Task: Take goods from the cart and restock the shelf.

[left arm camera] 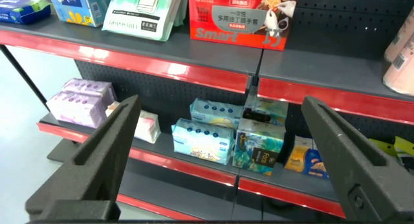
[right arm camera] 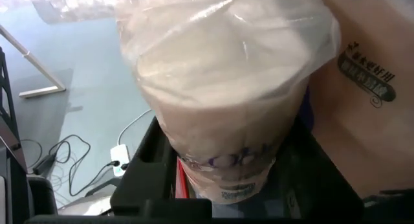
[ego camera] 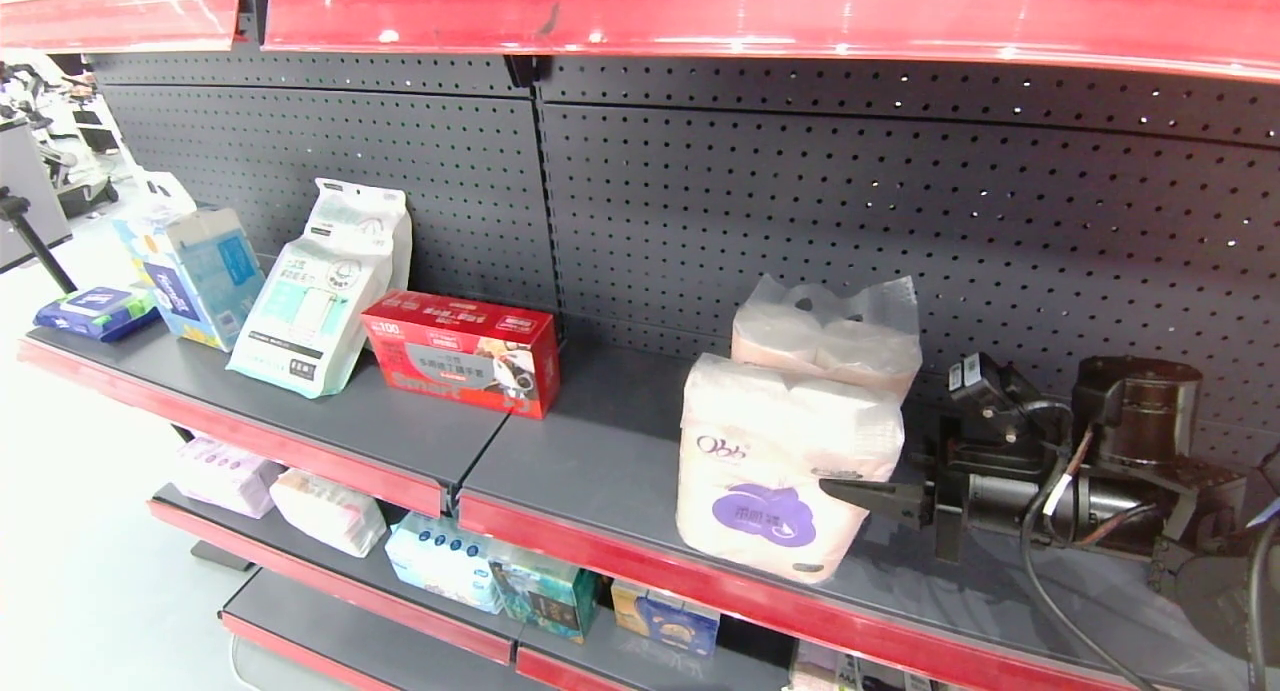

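**Position.** The tissue pack stands upright on the middle shelf. It is close to the red front lip and just in front of a clear bag of rolls. It is clasped from the side by the right gripper. One finger is seen across the near face, and the other is hidden behind the pack. In the right wrist view the wrapped pack fills the gap between both fingers. The left gripper is held with its fingers spread wide and nothing between them, facing the lower shelves.

**Handling.** The pack is judged light, soft and compressible, and its film wrap is likely slippery. Hold is best taken across the broad side faces at mid-height with a moderate squeeze (excess force would dent the paper, not break it). A tall, soft pack may tip if it is released off balance.

**Clearance.** Little margin exists toward the front lip, so a pack nudged outward could fall. Open board lies between the pack and the red box, and also behind it toward the pegboard wall, beside the bag. Overhead room is bounded by the upper shelf lip, well above the pack.
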Tool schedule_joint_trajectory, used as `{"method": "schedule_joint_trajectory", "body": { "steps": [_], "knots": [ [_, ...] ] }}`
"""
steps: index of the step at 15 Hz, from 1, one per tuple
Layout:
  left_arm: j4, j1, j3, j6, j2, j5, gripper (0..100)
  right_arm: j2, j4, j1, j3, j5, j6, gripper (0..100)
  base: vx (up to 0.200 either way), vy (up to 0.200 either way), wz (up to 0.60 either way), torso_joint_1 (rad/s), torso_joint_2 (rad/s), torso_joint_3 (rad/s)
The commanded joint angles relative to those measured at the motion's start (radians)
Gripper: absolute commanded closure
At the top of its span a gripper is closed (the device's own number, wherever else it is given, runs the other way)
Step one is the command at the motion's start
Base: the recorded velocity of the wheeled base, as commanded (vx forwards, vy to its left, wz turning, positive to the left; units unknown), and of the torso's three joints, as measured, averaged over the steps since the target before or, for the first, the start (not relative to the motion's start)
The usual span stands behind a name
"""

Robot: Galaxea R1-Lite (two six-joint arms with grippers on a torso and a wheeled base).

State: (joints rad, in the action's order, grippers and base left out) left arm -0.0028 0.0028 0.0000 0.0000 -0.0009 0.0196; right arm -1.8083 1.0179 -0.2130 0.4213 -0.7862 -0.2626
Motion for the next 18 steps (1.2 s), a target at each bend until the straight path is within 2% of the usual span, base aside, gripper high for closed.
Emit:
{"method": "schedule_joint_trajectory", "body": {
  "steps": [1, 18],
  "knots": [
    [0.0, 0.0, 0.0, 0.0, 0.001, 0.0, 0, 0.0, -0.001, 0.0, -0.001, -0.001, -0.001, 100, 0.0, 0.0, 0.0, 0.0, 0.0, 0.0],
    [0.0, 0.0, 0.0, 0.0, 0.001, 0.0, 0, 0.049, -0.002, 0.018, -0.059, -0.002, -0.003, 100, 0.0, 0.0, 0.0, 0.0, 0.0, 0.0]
  ]
}}
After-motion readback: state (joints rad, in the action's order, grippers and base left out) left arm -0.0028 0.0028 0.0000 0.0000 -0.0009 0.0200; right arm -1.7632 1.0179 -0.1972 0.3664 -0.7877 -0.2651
